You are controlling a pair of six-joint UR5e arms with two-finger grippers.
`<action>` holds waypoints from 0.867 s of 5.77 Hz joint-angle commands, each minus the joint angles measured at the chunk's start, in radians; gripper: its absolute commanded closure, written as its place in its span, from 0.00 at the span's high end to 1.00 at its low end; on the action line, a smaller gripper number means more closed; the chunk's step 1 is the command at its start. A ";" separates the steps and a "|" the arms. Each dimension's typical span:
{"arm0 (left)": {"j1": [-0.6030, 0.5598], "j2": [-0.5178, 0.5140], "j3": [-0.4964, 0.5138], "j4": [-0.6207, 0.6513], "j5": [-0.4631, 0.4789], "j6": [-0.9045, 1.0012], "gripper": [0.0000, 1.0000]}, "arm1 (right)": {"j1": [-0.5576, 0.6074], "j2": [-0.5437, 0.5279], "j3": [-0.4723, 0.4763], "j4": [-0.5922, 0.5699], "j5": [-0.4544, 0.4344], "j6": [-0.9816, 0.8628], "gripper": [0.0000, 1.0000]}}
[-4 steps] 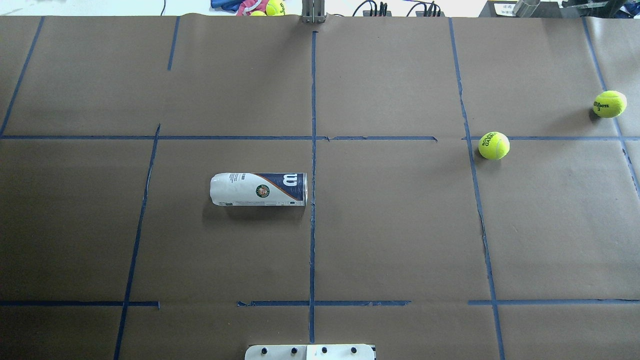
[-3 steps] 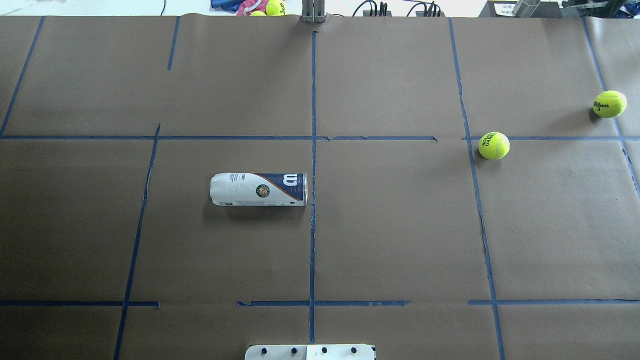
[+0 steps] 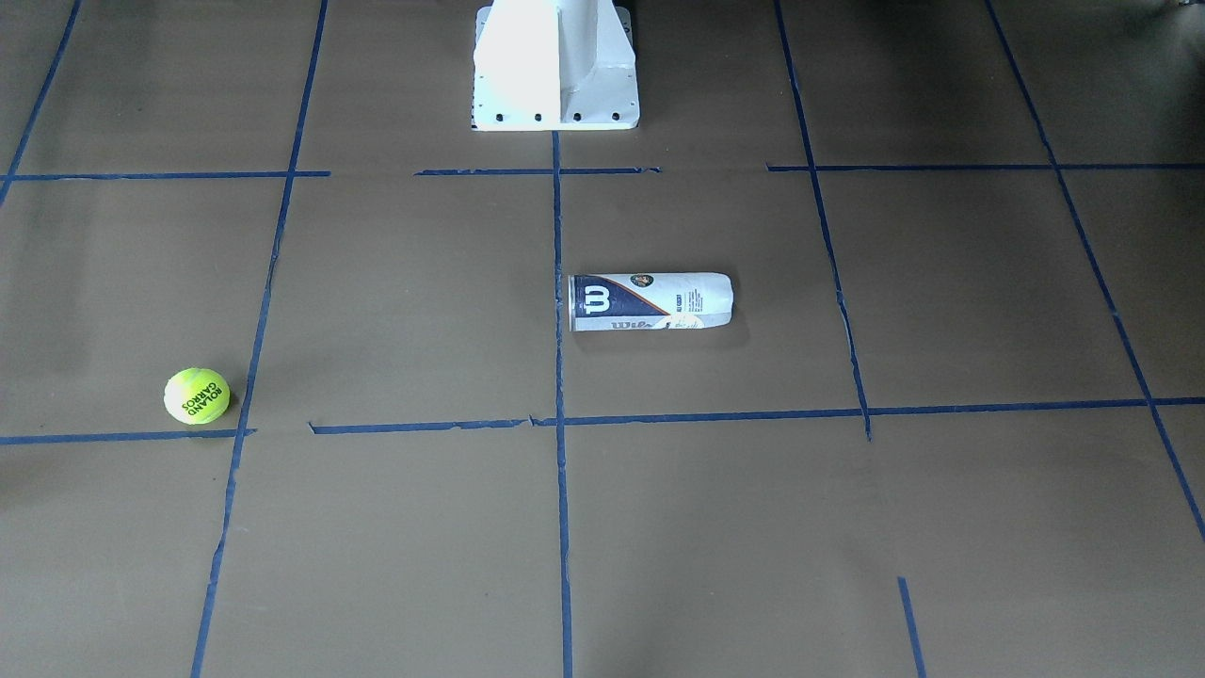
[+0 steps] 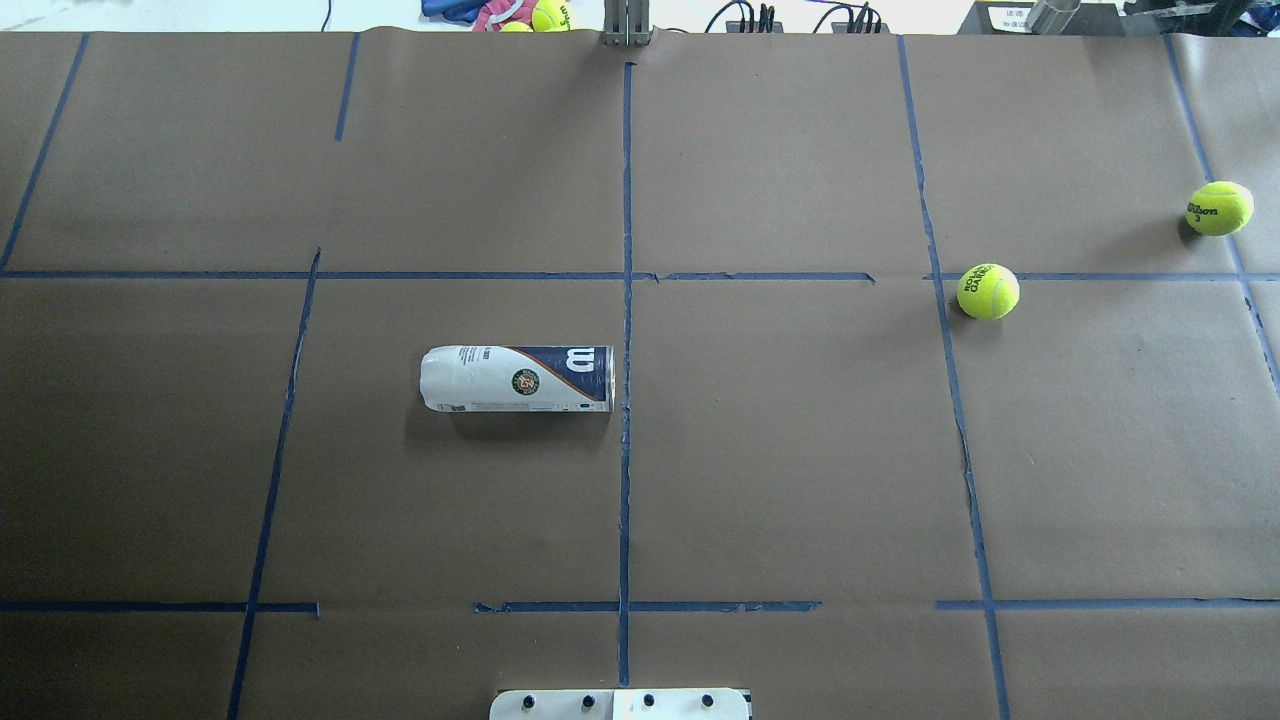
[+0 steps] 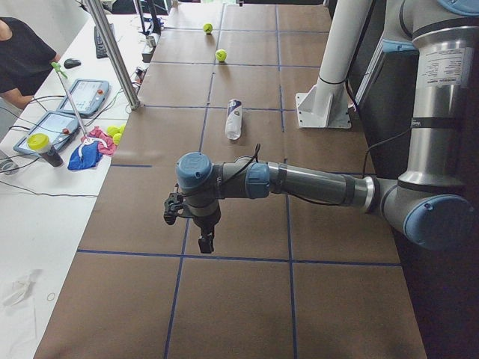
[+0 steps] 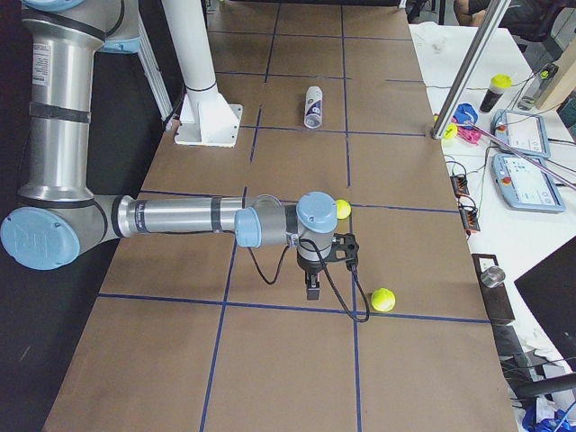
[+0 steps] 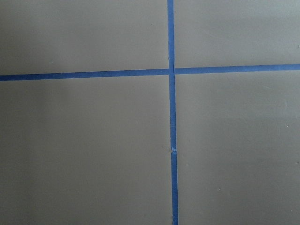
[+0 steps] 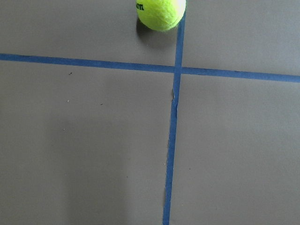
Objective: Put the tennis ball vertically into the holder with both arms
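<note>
Got the can (image 4: 517, 379) flat on the table (image 4: 800, 470), central, ball (image 4: 988, 291) toward its right edge. Can't tell openness of left gripper (image 5: 203, 244) or right gripper (image 6: 312, 289).

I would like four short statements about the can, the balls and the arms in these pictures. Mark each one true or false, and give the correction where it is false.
1. The holder lies on its side on the table. True.
2. The tennis ball is inside the holder. False: it rests on the table, well apart from the holder.
3. A second ball, with Wilson lettering, lies farther to the robot's right than the tennis ball. True.
4. The right gripper grips the tennis ball. False: the gripper hangs above the table, and the ball lies there untouched.
</note>
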 commanded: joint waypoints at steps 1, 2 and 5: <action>0.000 0.001 -0.002 -0.001 -0.004 -0.001 1.00 | 0.000 0.000 -0.003 0.002 0.001 0.001 1.00; 0.000 0.003 -0.001 -0.012 -0.003 0.008 1.00 | 0.000 0.000 -0.004 0.004 0.001 0.001 1.00; 0.049 0.003 -0.014 -0.114 -0.010 0.005 1.00 | -0.002 0.000 -0.008 0.009 0.003 0.006 1.00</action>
